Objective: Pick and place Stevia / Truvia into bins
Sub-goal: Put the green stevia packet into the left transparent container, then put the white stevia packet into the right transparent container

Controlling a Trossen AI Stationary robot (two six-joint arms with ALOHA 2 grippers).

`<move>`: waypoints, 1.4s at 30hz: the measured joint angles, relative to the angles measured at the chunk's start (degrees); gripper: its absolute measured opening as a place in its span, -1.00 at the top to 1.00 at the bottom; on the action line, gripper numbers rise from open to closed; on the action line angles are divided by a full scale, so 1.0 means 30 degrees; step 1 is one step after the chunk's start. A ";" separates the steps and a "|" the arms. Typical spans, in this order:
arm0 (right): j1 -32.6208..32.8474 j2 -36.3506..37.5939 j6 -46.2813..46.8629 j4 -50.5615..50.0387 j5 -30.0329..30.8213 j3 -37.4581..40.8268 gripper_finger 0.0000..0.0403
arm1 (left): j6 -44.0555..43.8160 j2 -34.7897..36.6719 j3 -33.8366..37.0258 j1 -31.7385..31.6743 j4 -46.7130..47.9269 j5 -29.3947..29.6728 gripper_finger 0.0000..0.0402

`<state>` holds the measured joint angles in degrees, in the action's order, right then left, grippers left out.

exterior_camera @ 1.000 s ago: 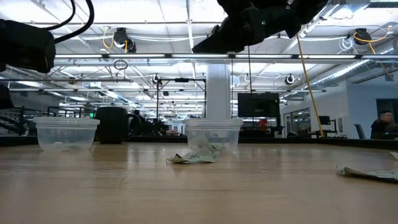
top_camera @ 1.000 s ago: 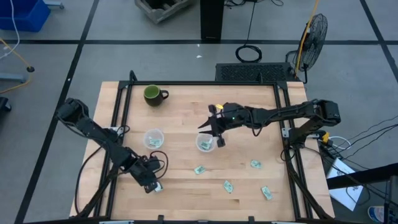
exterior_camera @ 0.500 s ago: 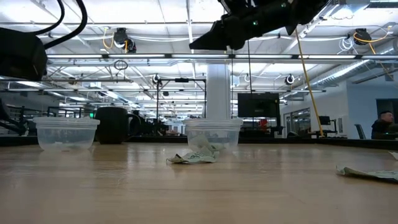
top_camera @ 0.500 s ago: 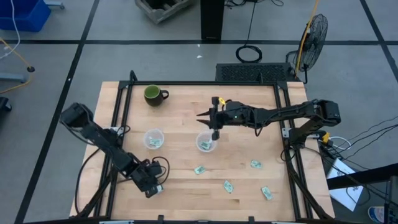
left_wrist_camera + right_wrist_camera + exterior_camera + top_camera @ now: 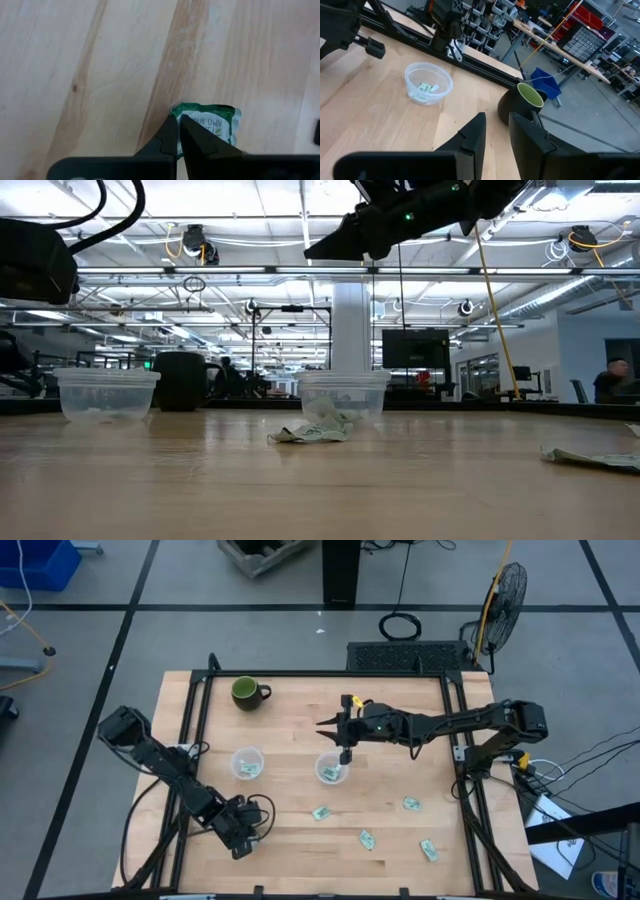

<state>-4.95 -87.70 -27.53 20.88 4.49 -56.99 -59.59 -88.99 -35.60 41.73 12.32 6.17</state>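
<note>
— Where's the left gripper point(image 5: 177, 131)?
— Low at the counter's point(image 5: 300, 740) near edge, fingers pinched on a green packet point(image 5: 212, 120).
— The right one point(image 5: 345, 752)?
— Above the middle cup point(image 5: 331, 769), fingers narrowly apart, holding nothing.

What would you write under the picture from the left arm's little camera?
The left gripper's dark fingers pinch the edge of a small green-and-white paper sweetener packet lying on the pale wooden table.
</note>
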 joint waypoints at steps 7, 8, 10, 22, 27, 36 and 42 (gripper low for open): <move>0.0000 0.0000 0.0007 -0.0019 -0.0002 0.0000 0.62 | 0.0200 0.1861 -0.1970 -0.1191 0.6562 0.1796 0.94; 0.0000 0.0000 0.0007 -0.0025 0.0000 0.0000 0.62 | 0.0303 0.2263 -0.2423 -0.1397 0.7583 0.1959 0.94; 0.0000 0.0000 0.0007 -0.0012 -0.0007 0.0000 0.61 | 0.0698 0.3014 -0.3211 -0.1929 1.0281 0.2822 0.97; 0.0000 0.0000 0.0087 -0.0043 -0.0004 0.0000 0.60 | 0.3266 0.5908 -0.4611 -0.6759 1.7298 0.6784 0.97; 0.0000 0.0000 0.0087 -0.0048 -0.0007 0.0000 0.61 | 0.5291 0.5893 -0.3054 -0.8771 1.4900 0.5933 0.88; 0.0000 0.0000 0.0913 -0.0055 -0.0007 0.0000 0.61 | 0.5690 0.5901 -0.0638 -1.0485 1.2185 0.4874 0.95; 0.0002 0.0000 0.0941 -0.0097 -0.0007 0.0000 0.61 | 0.5493 0.5901 -0.0164 -1.0709 1.1293 0.4768 0.72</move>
<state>-4.95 -87.70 -24.71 20.58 4.47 -56.99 -43.11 -71.29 -36.09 9.61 46.20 20.48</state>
